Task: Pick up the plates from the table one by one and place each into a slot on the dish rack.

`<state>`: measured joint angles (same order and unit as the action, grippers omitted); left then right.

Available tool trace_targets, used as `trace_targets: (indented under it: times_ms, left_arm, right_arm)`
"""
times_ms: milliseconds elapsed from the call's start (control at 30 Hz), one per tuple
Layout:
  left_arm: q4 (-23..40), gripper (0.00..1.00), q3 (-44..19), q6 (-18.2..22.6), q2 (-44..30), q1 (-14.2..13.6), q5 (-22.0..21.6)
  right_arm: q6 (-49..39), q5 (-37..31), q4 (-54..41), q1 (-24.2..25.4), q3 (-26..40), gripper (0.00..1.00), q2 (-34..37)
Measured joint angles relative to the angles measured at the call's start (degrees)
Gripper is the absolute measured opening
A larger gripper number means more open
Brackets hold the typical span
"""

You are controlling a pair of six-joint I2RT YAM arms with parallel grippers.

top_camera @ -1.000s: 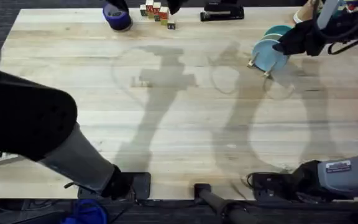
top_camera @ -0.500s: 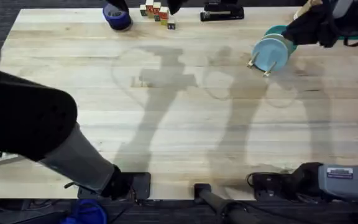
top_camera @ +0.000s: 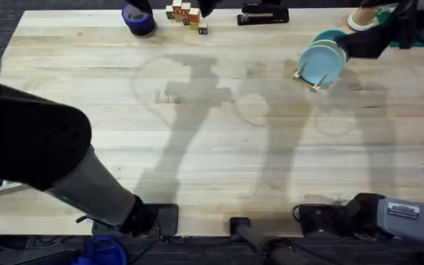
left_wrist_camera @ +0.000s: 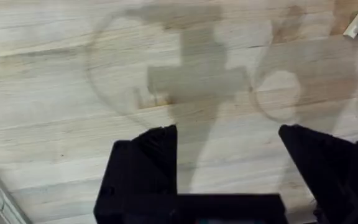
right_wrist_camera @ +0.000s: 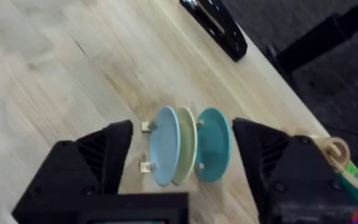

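- The right arm's black two-finger pincer [right_wrist_camera: 179,168] has its fingers spread wide and grips nothing; between the fingertips, seen from the right wrist, three plates stand on edge.
- Nearest one finger is the small round light blue plate [right_wrist_camera: 165,144], next to it a cream plate of like size [right_wrist_camera: 187,142], then a teal plate [right_wrist_camera: 213,143] nearest the other finger. The blue and cream plates stand close together; the teal one is a little apart from them.
- All three plates sit in the small pale wooden dish rack [right_wrist_camera: 145,147], whose stick ends show just beside the blue plate.
- In the overhead view the rack [top_camera: 301,73] stands on the large light wooden table [top_camera: 212,147] at its far right part, with the blue plate [top_camera: 321,63] facing the camera and the right pincer [top_camera: 353,46] just beyond the plates, clear of them.
- The left arm's black pincer [left_wrist_camera: 229,162] is also spread open and empty, hanging over bare planks with shadows on them; the rack's edge lies well off to its side.
- To the left of the right pincer, near the table's far edge, lies a black stapler [right_wrist_camera: 215,26].
- A dark blue tape roll [top_camera: 138,20] and some small coloured block toys [top_camera: 185,14] stand at the far edge of the table, well apart from both pincers.
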<state>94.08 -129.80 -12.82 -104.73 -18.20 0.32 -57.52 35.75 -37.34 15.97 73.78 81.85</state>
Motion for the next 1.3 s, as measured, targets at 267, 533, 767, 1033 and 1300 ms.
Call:
trace_targets:
  times_ms: [267,533,767,1033,1300]
  left_arm:
    - [0.00,0.995,-0.02,0.00,0.00,0.00,0.02]
    - [0.00,0.995,-0.01,0.00,0.00,0.00,0.01]
    - [-0.01,0.995,0.00,0.00,0.00,0.00,0.00]
    - [-0.87,0.995,0.00,0.00,0.00,0.00,0.00]
    - [-0.42,0.996,0.00,0.00,0.00,0.00,0.00]
  right_arm:
    - [4.79,5.87,-0.18,0.00,0.00,0.994,-3.38]
    - [15.44,7.19,-0.22,0.00,0.00,0.993,-11.38]
    - [28.45,7.76,-3.15,0.00,0.12,0.993,-15.62]
    - [47.24,6.91,-10.24,-1.10,0.13,0.995,-15.45]
    - [53.93,6.43,-10.67,-1.33,0.13,0.994,-15.46]
